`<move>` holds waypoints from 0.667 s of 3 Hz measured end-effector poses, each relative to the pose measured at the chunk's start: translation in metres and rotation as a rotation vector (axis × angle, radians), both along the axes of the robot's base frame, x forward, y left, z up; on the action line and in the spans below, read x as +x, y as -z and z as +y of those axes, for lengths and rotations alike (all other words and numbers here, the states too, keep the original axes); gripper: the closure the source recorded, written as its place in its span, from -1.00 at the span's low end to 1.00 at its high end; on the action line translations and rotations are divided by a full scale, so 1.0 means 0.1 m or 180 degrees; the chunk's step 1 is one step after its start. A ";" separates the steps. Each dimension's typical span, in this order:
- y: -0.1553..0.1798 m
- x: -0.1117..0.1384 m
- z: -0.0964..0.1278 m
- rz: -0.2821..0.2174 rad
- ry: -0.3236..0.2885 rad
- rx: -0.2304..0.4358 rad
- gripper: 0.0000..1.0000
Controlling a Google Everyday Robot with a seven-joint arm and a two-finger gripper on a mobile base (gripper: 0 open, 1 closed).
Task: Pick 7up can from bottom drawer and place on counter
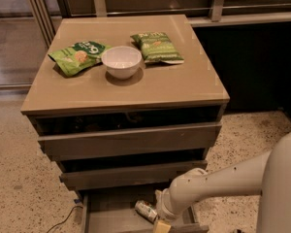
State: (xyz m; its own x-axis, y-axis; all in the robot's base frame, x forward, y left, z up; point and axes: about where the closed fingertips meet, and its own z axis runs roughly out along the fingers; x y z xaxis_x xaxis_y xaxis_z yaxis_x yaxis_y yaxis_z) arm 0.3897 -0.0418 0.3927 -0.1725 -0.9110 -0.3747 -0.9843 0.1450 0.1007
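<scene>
The 7up can [145, 210] lies on its side on the grey floor of the open bottom drawer [111, 212], near the frame's lower edge. My white arm reaches in from the right. The gripper [161, 225] hangs at the wrist's end just right of the can and is cut off by the bottom edge. The tan counter [155, 89] tops the cabinet above.
On the counter stand a white bowl [121, 61] and two green snack bags, one to its left [77, 56] and one to its right [156, 47]. The two upper drawers [128, 140] are slightly pulled out. A dark wall is to the right, speckled floor around.
</scene>
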 end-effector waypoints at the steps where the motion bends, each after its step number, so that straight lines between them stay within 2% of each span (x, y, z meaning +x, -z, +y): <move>1: 0.12 0.04 0.10 -0.0020 0.0012 0.0014 -1.00; 2: 0.22 0.05 0.18 -0.0002 -0.0017 0.0030 -0.52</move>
